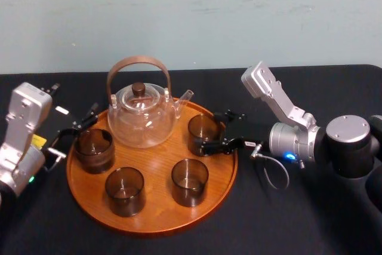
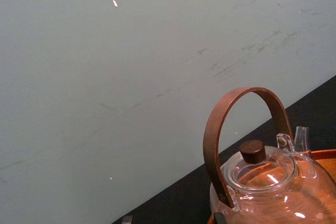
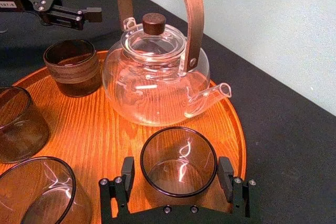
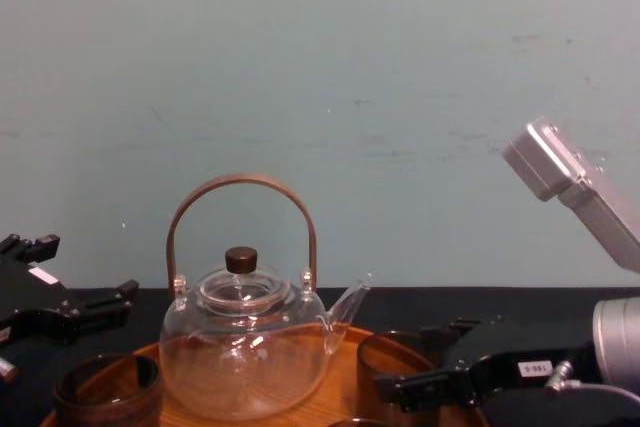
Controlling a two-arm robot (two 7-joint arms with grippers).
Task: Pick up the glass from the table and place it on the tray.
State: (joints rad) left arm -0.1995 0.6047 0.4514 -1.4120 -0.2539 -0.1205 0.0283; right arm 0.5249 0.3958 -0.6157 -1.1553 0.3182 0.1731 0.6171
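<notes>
Straddling the smoky glass on the tray's right side: right gripper, fingers spread, not clamping. Left gripper, fingers parted, sits by the tray's left rim above the table.

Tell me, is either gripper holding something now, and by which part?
Nothing is held. The right gripper straddles a glass standing on the tray, its fingers beside the wall with small gaps. The left gripper is by the tray's left rim.
</notes>
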